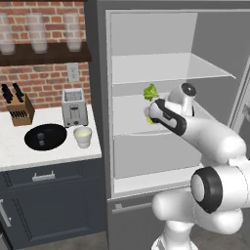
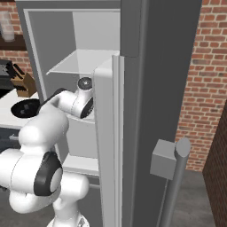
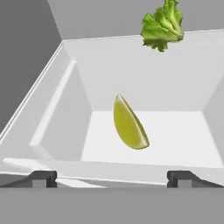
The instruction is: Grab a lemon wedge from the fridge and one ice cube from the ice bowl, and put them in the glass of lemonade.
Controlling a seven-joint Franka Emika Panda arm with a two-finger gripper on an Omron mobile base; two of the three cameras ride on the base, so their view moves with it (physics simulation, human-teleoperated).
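While the fridge (image 1: 100, 97) stood with its door swung wide, the gripper (image 3: 111, 177) hung released inside it, jaws spread to their full width and grasping nothing. The lemon wedge (image 3: 128, 124) sat at the centre of the hand view, above and between the two fingertips (image 3: 43, 178), on the white fridge shelf (image 3: 183, 135). In the left base view it was a pale yellow-green speck at mid-frame, just left of the wrist and mostly hidden by it.

The step in hand looked to be the approach for the grasp. Doing it well likely meant advancing straight until the wedge lay between the fingers, then closing across its thin faces, not its long curved back, since a piece this small could skid on the smooth shelf.

A lettuce leaf (image 3: 162, 24) occupied the upper right of the hand view, well apart from the wedge. The shelf's front lip ran just above the fingertips, and side walls closed in left and right. The shelf above (image 1: 171, 68) capped the room overhead, so withdrawal probably had to be straight back out.
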